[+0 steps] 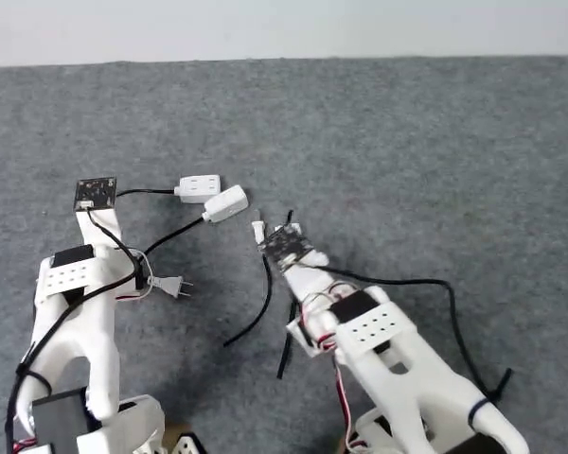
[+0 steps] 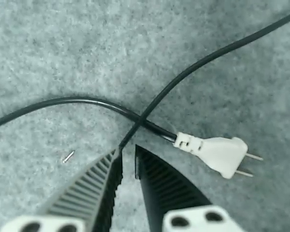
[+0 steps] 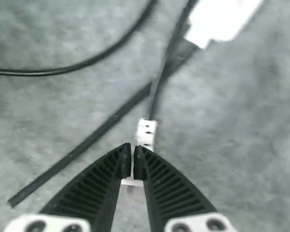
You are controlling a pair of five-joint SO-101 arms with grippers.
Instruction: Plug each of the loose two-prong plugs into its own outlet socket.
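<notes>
Two plugs: the first plug [image 1: 173, 285] lies lower left, beside the left gripper [image 2: 127, 154], whose jaws are almost pressed together. The right gripper [image 3: 132, 152] is shut and empty just over the second plug [image 3: 146, 133] in the middle. Two sockets, the upper socket [image 1: 199, 187] and the lower socket [image 1: 225, 203], sit upper left. Grey carpet [image 1: 435, 142], white wall [image 1: 284, 28].

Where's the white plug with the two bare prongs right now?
In the high view, the white two-prong plug lies on the carpet just right of the left arm, nearer the arms' bases than the two outlet sockets.
</notes>
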